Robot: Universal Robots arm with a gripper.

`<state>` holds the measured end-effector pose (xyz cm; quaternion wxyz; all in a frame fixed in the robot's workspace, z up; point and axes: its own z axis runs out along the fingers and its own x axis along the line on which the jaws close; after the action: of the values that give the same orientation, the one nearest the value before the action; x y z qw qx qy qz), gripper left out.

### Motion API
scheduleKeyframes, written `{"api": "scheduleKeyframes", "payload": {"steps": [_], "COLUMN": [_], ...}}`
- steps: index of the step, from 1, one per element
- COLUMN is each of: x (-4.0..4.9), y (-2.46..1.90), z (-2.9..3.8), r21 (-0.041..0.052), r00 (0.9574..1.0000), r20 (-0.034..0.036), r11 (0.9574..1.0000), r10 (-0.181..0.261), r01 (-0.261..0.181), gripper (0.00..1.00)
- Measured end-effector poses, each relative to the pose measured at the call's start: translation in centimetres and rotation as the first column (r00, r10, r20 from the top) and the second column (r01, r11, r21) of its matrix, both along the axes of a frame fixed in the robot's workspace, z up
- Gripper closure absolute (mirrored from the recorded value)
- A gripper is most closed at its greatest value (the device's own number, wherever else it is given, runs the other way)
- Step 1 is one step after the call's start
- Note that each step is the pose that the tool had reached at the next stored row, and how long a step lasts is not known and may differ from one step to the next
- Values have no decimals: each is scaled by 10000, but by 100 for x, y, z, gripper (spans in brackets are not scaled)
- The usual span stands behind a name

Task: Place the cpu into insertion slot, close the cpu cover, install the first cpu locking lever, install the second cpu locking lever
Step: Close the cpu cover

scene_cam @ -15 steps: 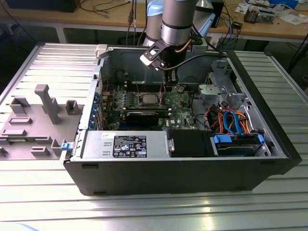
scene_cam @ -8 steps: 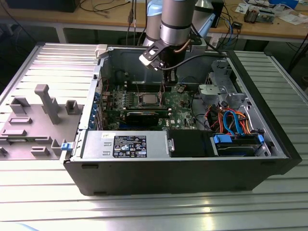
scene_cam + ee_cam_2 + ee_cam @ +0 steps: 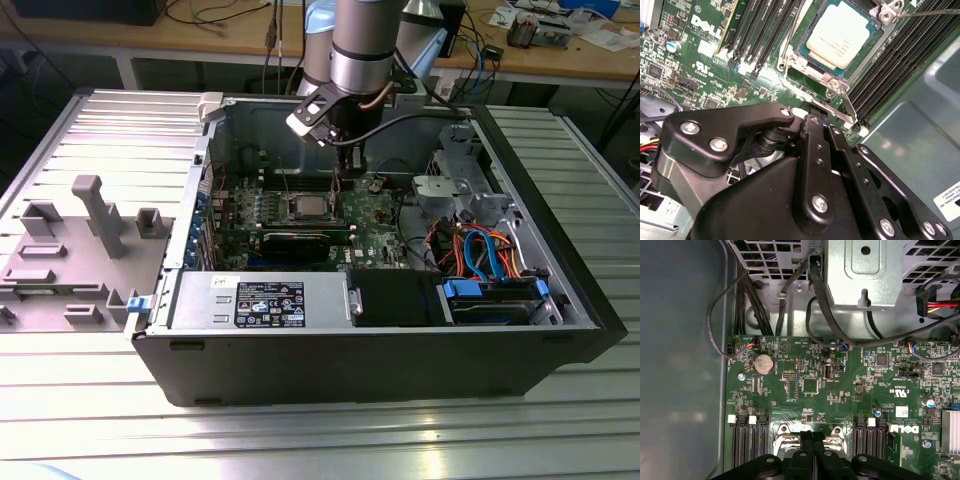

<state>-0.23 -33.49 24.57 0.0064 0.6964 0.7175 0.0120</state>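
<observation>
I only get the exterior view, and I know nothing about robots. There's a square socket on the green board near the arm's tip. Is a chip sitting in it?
Observer: Yes. In the second wrist view the small flat square cpu with a silver-grey metal top lies in the insertion slot, the square socket with a silvery metal rim.
Operator: Is its lid shut?
Observer: It seems not. The chip's top is bare, and the cpu cover, a thin shiny metal plate, stands beside the slot.
Operator: And the claw?
Observer: In the first wrist view the black gripper has its fingers together, right by that cover.
</observation>
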Motion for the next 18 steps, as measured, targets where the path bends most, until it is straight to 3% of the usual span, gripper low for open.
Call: {"api": "scheduleKeyframes", "payload": {"steps": [11, 13, 14, 18], "x": [-55, -115, -190, -271], "y": [0, 0, 0, 0], "z": [-15, -32, -48, -81], "r21": [2, 1, 1, 0], "r00": [10000, 10000, 10000, 10000], "r20": [-1, -3, -3, -4], "r11": [10000, 10000, 10000, 10000], "r10": [0, 0, 1, 1], "r01": [0, 0, -1, -1], "gripper": [89, 89, 89, 89]}}
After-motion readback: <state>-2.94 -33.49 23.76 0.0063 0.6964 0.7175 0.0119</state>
